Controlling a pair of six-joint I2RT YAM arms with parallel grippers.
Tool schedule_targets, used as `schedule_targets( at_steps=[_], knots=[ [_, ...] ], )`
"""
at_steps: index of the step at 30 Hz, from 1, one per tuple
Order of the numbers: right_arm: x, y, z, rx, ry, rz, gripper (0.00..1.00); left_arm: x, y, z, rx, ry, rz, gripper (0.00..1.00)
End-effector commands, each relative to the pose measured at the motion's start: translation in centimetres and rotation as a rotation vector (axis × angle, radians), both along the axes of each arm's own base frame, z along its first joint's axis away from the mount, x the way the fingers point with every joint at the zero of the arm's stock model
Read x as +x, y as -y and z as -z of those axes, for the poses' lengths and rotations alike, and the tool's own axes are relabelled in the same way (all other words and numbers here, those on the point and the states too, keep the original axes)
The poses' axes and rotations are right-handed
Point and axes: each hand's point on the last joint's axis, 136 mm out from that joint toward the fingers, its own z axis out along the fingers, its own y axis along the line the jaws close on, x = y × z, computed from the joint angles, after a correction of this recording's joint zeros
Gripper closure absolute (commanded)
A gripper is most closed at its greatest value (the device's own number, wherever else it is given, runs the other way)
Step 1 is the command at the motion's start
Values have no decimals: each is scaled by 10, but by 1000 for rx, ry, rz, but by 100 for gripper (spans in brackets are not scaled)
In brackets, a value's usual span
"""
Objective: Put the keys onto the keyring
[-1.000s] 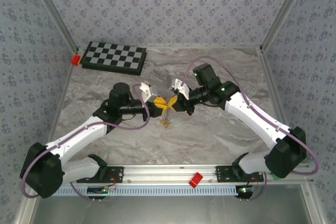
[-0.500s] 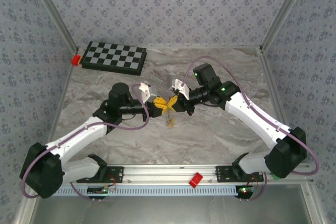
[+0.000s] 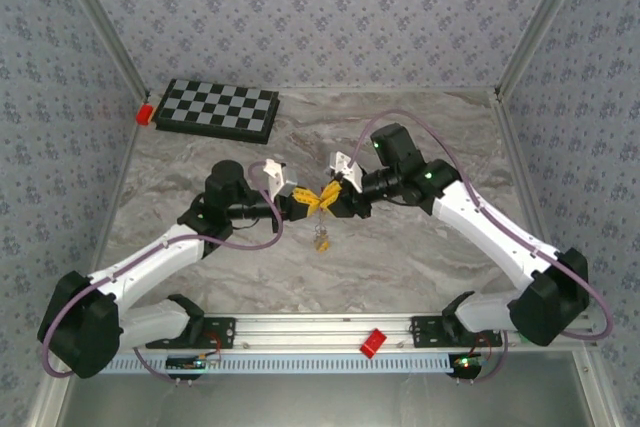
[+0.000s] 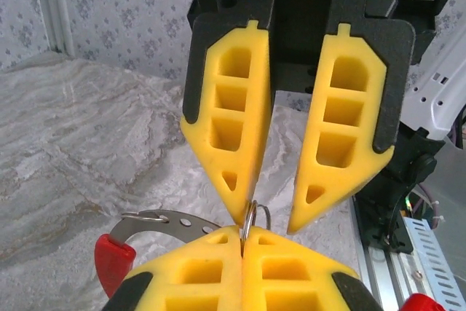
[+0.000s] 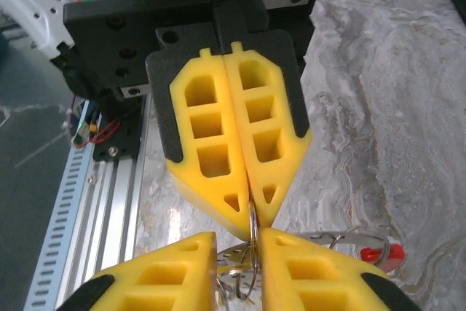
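Keyring (image 4: 162, 216) within closed left end effector (image 4: 242, 237)

The grey marbled table (image 3: 400, 267) carries a checkerboard (image 3: 217, 109) lying flat in its far left corner. A red block (image 3: 145, 112) sits just beside the board's left end, at the left edge. A second block (image 3: 373, 342), also red, rests on the rail (image 3: 300, 332) along the near edge.
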Motion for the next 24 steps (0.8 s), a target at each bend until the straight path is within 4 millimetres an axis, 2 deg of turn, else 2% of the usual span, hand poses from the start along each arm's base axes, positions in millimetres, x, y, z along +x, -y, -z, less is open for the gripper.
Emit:
schedule_targets(
  at_steps=[1, 7, 11, 17, 24],
  knots=[
    [7, 9, -18, 84, 21, 93, 71, 9, -3, -30, -93, 93, -57, 100],
    [24, 33, -46, 285, 47, 246, 65, 15, -7, -49, -199, 107, -113, 100],
    [27, 41, -57, 399, 28, 298, 64, 18, -8, -66, -279, 118, -151, 100],
    [36, 38, -75, 548, -35, 327, 64, 16, -7, -93, -385, 145, -172, 100],
    [38, 32, -101, 674, -84, 278, 64, 16, -6, -109, -448, 164, -182, 100]
  ],
)
